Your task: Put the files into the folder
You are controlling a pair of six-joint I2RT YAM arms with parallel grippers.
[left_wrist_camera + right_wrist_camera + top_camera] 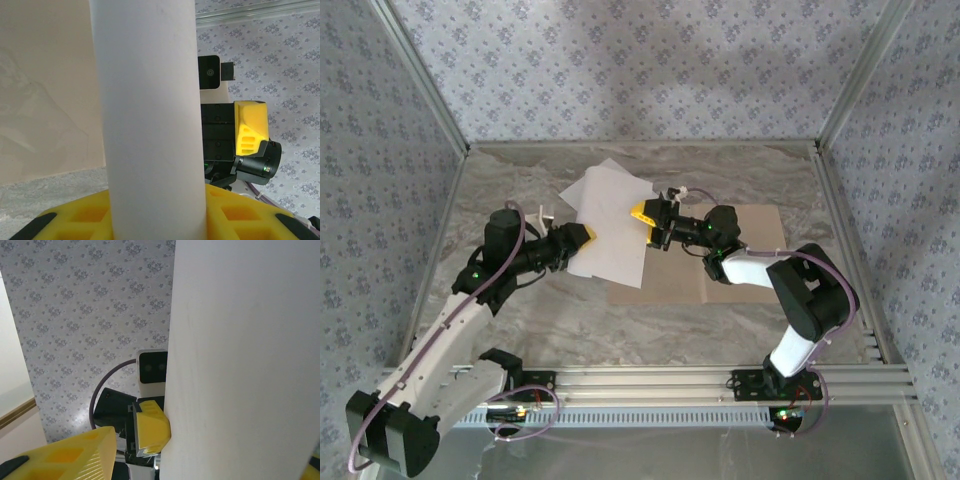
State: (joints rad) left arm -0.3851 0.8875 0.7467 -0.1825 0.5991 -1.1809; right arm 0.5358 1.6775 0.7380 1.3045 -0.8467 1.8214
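Two white files [612, 225] overlap in a loose fan above the table [520, 180], over its middle and toward the far edge. Their lower corner reaches across the left edge of the folder [672, 278]. The folder lies flat and tan on the table, right of the middle, with part of it hidden under the right arm.

The left gripper [584, 236] pinches the files at their left edge. In the left wrist view its yellow fingers [75, 220] press in against the sheet [150, 125] from both sides.

The right gripper [650, 225] sits at the files' right edge with its claw spread. In the right wrist view one yellow finger [75, 452] stands clear of the sheet [240, 365], with a gap between them.
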